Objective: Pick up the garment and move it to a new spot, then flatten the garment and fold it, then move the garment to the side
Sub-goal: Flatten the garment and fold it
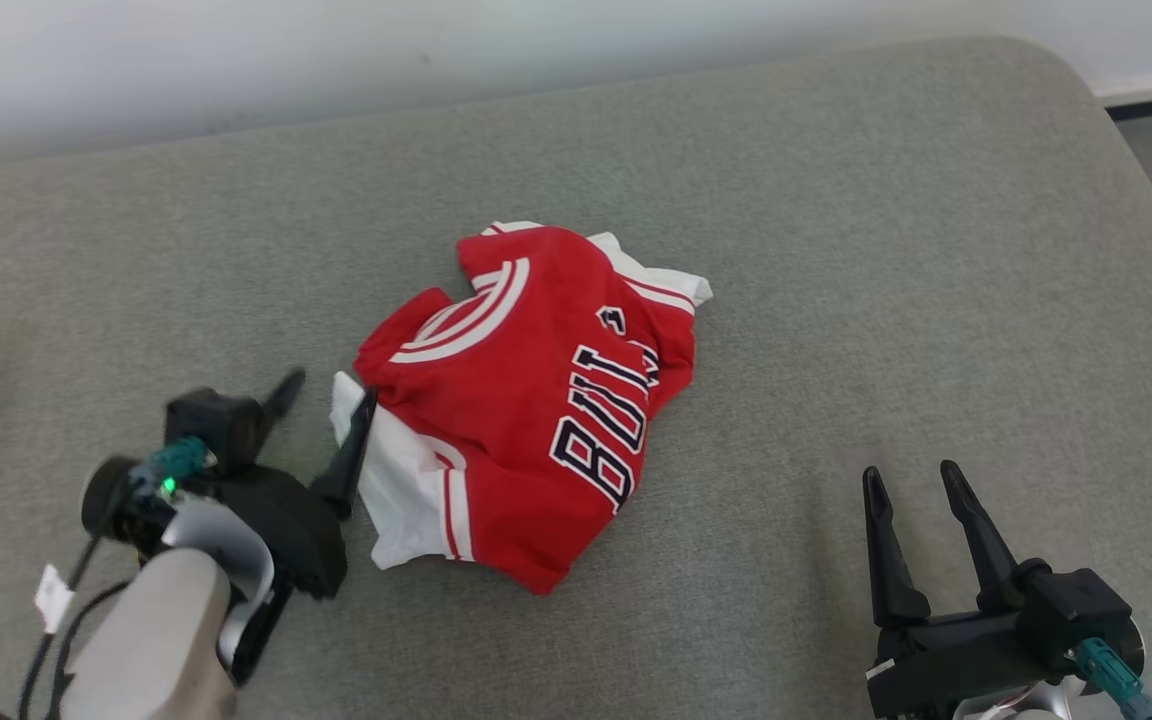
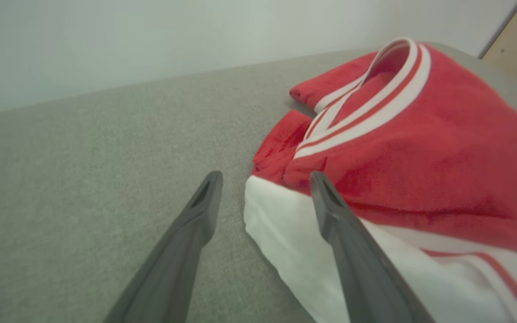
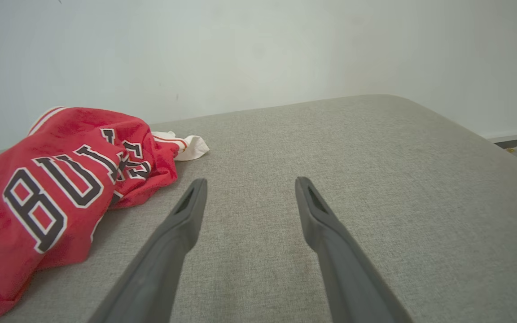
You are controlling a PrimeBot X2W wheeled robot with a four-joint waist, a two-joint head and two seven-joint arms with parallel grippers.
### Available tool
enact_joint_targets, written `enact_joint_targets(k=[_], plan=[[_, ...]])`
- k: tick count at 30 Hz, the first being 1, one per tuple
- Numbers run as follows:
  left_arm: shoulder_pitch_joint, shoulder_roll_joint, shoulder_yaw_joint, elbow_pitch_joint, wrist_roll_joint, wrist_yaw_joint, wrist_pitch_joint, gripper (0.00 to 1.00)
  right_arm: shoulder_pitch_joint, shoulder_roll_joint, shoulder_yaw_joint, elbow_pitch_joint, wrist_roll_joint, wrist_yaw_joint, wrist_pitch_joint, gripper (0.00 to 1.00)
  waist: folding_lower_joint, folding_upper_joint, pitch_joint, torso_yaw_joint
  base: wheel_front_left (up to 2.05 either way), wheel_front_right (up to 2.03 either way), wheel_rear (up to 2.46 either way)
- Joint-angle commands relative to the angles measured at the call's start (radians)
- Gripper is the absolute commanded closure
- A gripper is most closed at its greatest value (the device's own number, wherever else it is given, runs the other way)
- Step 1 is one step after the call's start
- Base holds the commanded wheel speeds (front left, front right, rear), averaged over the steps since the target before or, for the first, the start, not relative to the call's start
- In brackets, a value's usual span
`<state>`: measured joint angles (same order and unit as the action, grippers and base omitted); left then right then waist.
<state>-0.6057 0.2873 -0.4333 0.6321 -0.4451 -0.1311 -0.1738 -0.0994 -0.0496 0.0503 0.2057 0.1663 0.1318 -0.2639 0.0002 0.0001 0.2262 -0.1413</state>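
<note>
At centre frame the jersey (image 1: 536,400) lies crumpled on the cushion (image 1: 836,250). Left gripper (image 1: 332,387), jaws apart, straddles its white edge: I'd sink deeper, then close. Right gripper (image 1: 910,470), also apart, hovers lower right.

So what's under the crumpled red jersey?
The crumpled red and white jersey lies on the grey fabric cushion. Anything beneath its folds is covered, so I cannot tell.
</note>
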Motion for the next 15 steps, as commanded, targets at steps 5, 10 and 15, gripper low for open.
enact_joint_targets(k=[5,10,15], plan=[[0.008,-0.004,-0.099,0.087,-0.055,0.002,0.035,0.00,0.006,-0.001,-0.011,-0.005,0.006,-0.002,-0.001,0.00,-0.0002,-0.0001,0.023,-0.037,0.00,0.00,0.00],[0.039,-0.013,-0.199,0.118,-0.117,0.001,0.052,0.64,0.019,-0.001,-0.017,-0.005,0.003,-0.002,-0.001,0.00,-0.0002,-0.0001,0.014,-0.033,0.00,0.00,0.00],[0.011,0.011,-0.225,0.132,-0.162,0.003,0.000,1.00,0.021,-0.001,-0.017,-0.002,-0.008,-0.002,-0.001,0.00,-0.0002,-0.0001,-0.009,-0.012,0.00,0.00,0.00]])
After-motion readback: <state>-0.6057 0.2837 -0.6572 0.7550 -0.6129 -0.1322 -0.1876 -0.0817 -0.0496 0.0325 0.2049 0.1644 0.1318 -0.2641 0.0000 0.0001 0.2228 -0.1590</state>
